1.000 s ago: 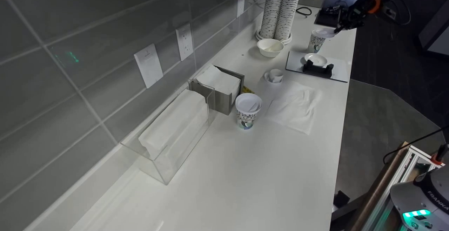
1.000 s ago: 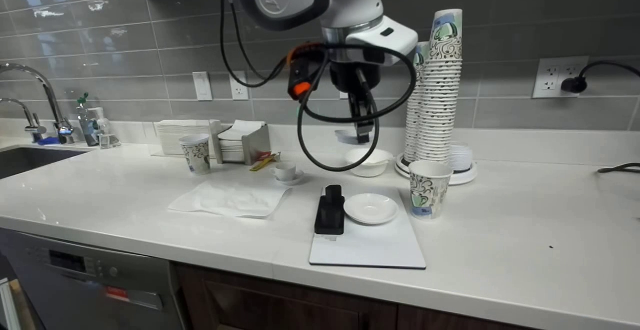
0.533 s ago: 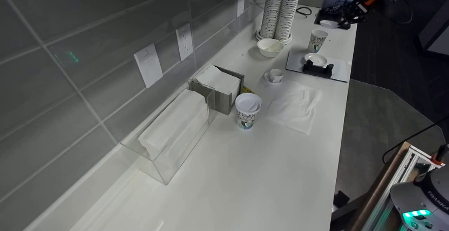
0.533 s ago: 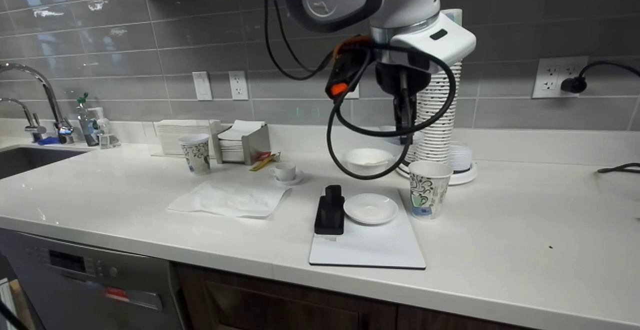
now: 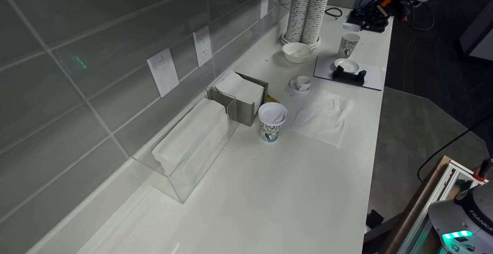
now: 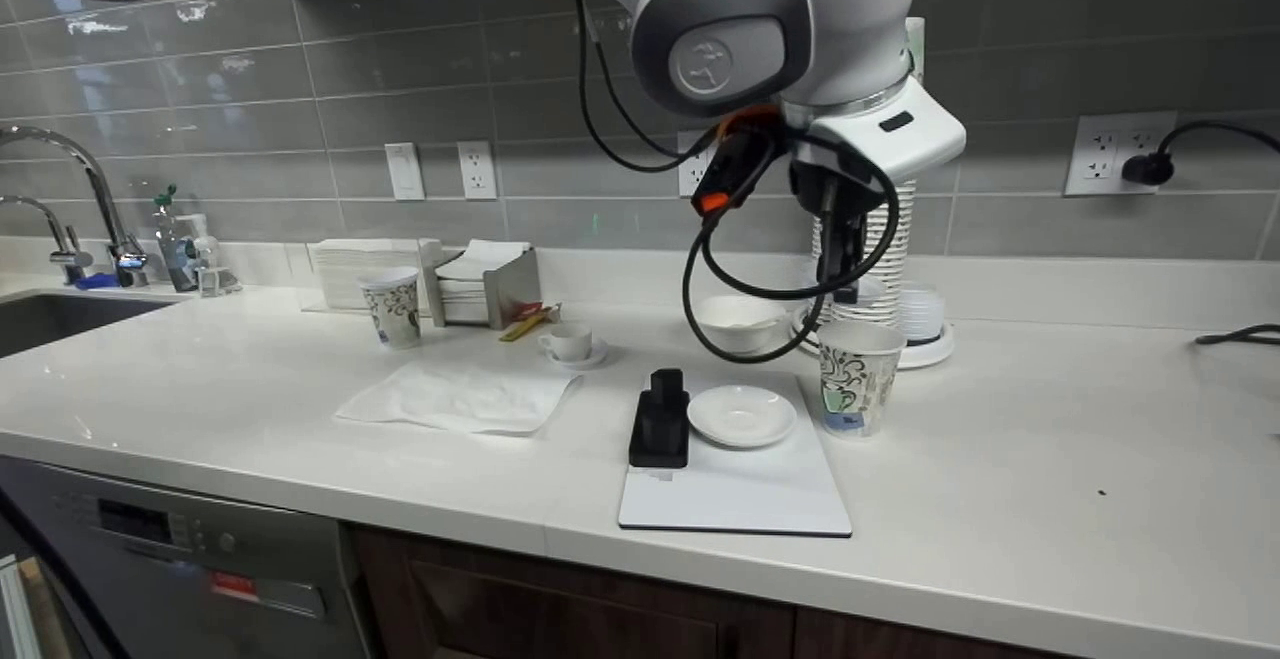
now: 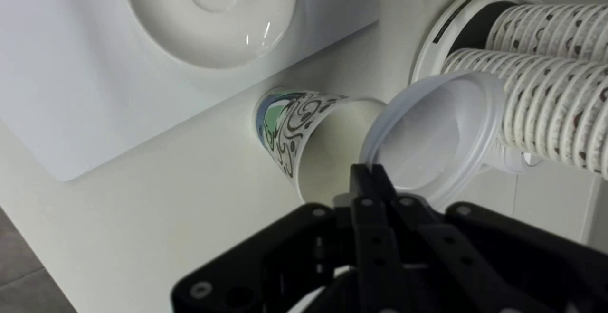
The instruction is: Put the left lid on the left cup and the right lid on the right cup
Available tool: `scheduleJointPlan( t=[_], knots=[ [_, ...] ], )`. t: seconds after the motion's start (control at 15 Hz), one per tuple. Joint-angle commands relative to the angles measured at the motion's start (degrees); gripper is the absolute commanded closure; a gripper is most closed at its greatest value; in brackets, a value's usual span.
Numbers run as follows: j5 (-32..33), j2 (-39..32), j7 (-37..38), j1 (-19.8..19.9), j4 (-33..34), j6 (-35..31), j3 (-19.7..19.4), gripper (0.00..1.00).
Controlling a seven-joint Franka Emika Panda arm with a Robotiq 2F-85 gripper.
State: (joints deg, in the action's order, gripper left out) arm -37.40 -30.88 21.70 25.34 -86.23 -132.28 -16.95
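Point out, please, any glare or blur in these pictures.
In the wrist view, small glints on the white saucer and a slightly soft gripper; in an exterior view, pale glare on upper-left wall tiles and faint glints on the countertop.

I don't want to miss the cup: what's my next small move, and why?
Probably shift the gripper toward the open cup before lowering: in the wrist view, the held lid sits off toward the stacked cups, leaving that cup mostly uncovered.
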Motion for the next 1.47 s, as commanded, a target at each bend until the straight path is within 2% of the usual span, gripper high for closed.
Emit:
scheduleJointPlan(
  t=[0.0,0.53,1.4],
  knots=[
    [-0.3,-4.5,4.3,1.2,5.1,-1.4,1.1,1.00],
    [1.6,-7.6,8.5,1.2,7.5,-2.0,0.6,1.00],
    [5.2,-5.1,8.3,1.4,5.9,-0.3,0.5,1.00]
  ],
)
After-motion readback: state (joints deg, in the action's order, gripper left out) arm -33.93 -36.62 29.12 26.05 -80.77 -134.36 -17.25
